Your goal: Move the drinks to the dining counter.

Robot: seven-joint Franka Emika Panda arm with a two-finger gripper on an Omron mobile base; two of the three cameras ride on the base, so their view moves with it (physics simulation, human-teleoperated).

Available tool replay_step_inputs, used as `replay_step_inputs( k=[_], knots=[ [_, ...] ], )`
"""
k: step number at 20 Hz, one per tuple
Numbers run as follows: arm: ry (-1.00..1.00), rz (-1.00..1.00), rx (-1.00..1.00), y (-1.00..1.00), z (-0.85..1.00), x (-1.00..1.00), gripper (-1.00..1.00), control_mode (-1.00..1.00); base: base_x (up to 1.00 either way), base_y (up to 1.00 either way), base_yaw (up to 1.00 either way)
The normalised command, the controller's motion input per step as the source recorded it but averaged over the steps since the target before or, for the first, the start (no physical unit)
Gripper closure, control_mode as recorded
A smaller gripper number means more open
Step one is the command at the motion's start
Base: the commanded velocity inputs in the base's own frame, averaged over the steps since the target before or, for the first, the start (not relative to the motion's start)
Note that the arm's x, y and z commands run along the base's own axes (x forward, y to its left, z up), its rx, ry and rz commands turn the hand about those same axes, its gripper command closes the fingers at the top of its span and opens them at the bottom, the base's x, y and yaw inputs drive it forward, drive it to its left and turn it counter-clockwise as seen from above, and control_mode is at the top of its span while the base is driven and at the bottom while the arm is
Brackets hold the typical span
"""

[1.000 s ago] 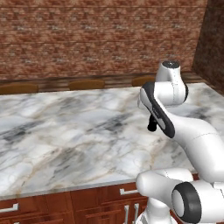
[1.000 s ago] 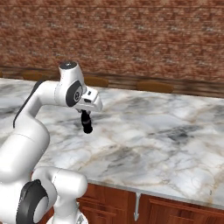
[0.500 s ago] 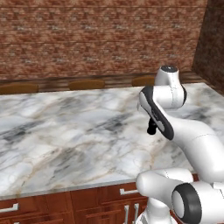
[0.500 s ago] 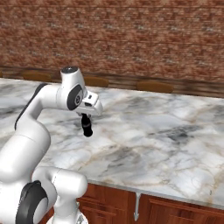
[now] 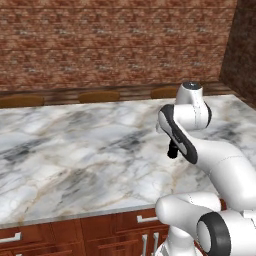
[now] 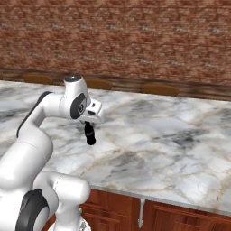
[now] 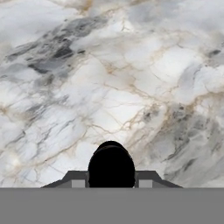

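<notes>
Black cola-style bottle [image 6: 90, 133] hangs in the gripper [image 6: 88, 124], above the dining counter [image 6: 171, 149], clear of the marble. No contact with the slab that I can make out. In the right base view the bottle drops straight down from the white hand, long axis roughly upright, bottom end lowest. In the left base view the bottle [image 5: 173, 149] peeks out dark beside the forearm, over the right half of the dining counter [image 5: 75, 160], gripper [image 5: 173, 144] mostly hidden behind the arm link.

Hand view: bottle [image 7: 111, 166] sits as a round black blob between the two fingertips, gripper [image 7: 111, 180] clamped narrow on it, one grey pad either side and touching it. Beyond it, just veined marble of the dining counter [image 7: 131, 78].

Key relation: the bottle is directly under the claw and the counter surface lies directly under the bottle, so my read is that the coming move is a straight descent along the bottle's own axis until its base meets the marble, then release. Any tilt at touchdown could tip it, narrow base.

Wooden stools [image 6: 155, 88] line the far edge of the slab, brick wall [image 6: 135, 36] behind, reddish drawers [image 5: 45, 237] under the near edge.

Carton: not visible here, can't place it.

Labels or writing: none legible; bottle reads plain black, no brand mark resolvable.
</notes>
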Motion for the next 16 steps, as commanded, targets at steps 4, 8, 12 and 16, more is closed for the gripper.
replay_step_inputs(
  k=[4,8,12,16],
  knots=[
    [0.0,0.0,0.0,0.0,-0.21,0.0,1.0,-1.0,0.0,0.0,0.0],
    [0.0,0.0,0.0,0.0,-0.25,0.06,1.0,-1.0,0.0,0.0,0.0],
    [0.0,0.0,0.0,0.0,-0.21,0.03,1.0,-1.0,0.0,0.0,0.0],
    [0.0,0.0,0.0,0.0,-0.15,0.07,1.0,-1.0,0.0,0.0,0.0]
  ],
)
